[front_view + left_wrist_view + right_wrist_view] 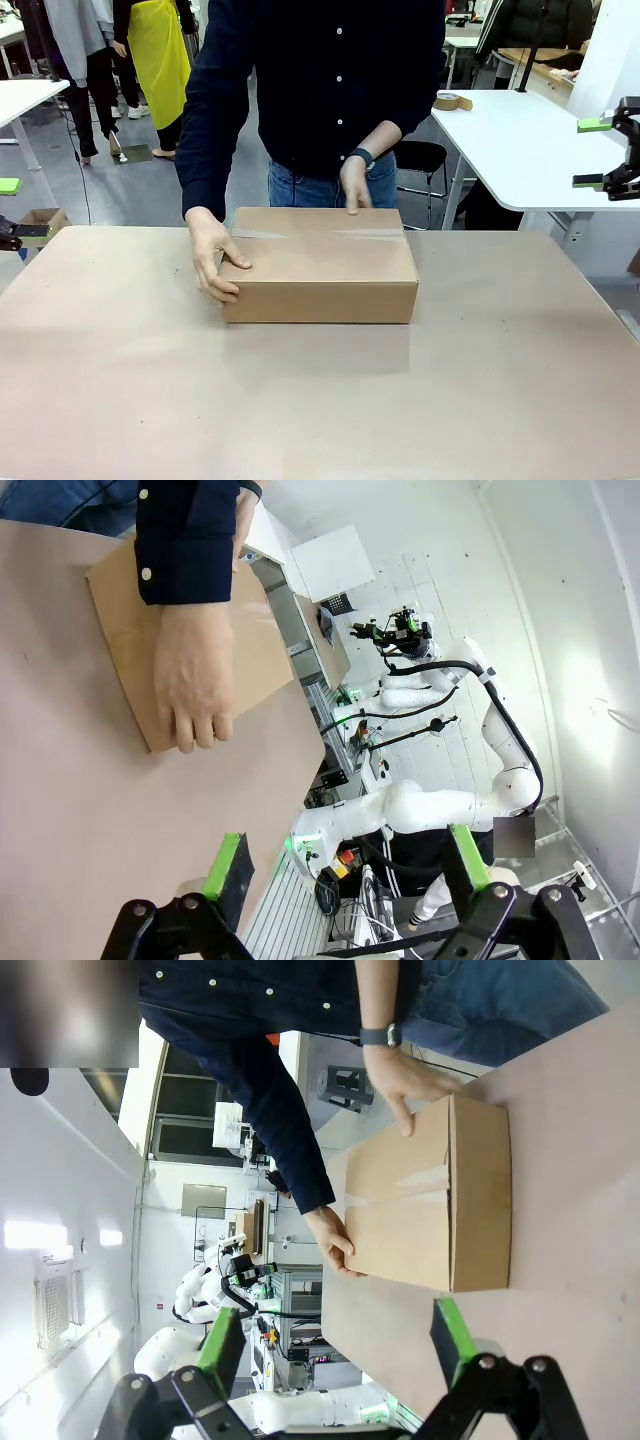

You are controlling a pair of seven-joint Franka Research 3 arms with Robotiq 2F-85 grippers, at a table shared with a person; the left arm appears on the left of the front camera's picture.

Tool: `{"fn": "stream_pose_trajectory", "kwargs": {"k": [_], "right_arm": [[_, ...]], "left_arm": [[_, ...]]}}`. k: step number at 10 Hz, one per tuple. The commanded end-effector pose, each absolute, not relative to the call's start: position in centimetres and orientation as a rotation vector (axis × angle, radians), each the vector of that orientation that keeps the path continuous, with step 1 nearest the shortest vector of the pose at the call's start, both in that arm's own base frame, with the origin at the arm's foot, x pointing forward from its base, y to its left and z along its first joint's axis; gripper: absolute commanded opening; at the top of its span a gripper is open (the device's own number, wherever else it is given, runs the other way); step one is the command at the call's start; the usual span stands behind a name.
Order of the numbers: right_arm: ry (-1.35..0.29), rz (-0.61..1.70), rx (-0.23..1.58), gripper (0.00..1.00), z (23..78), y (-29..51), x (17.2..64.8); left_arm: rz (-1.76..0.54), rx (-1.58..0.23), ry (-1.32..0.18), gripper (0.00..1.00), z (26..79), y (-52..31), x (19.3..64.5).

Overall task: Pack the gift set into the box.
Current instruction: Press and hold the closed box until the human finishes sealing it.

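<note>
**Item: box** (320,265). Brown corrugated cardboard carton, rectangular and low, wider than tall. The faces were flat and matte, with crisp edges and square corners. All flaps were folded shut. A strip of glossy clear tape (330,233) ran along the top seam. The box stood flat on the table (500,380), a smooth, pale tan surface with a dull finish.

**Contact.** One hand (213,255) of the person was spread over one end of the box, fingers wrapped down its side. The other hand (353,187) pressed the far top edge. The sleeves were dark navy cloth with small pale buttons. There was a dark watch (361,157) on one wrist.

**Left gripper** (345,865). Black fingers with green pads (222,865). The jaws were spread wide with nothing between them. The box lay well beyond the fingertips, ahead of the finger at the left of that wrist view.

**Right gripper** (335,1345). Same build, its jaws likewise parted wide and empty. The box sat ahead of the gap, nearer the finger at the right of that wrist view and well apart from both tips.
</note>
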State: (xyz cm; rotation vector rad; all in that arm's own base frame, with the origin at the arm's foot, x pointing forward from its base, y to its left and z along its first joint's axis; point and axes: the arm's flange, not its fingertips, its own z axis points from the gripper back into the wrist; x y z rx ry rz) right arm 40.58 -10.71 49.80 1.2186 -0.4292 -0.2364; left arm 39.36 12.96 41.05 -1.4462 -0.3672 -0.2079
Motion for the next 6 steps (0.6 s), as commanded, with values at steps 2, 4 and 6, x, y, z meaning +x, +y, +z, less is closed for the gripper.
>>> {"fn": "stream_pose_trajectory", "kwargs": {"k": [2, 4, 6], "right_arm": [[-0.428, -0.250, 1.224, 1.00, 50.06, -10.51, 40.61], [-0.428, -0.250, 1.224, 1.00, 50.06, -10.51, 40.61], [-0.428, -0.250, 1.224, 1.00, 50.06, -10.51, 40.61]], "left_arm": [[-0.205, -1.447, -0.378, 1.00, 41.08, 12.87, 39.21], [-0.205, -1.447, -0.378, 1.00, 41.08, 12.87, 39.21], [-0.205, -1.447, -0.378, 1.00, 41.08, 12.87, 39.21]]}}
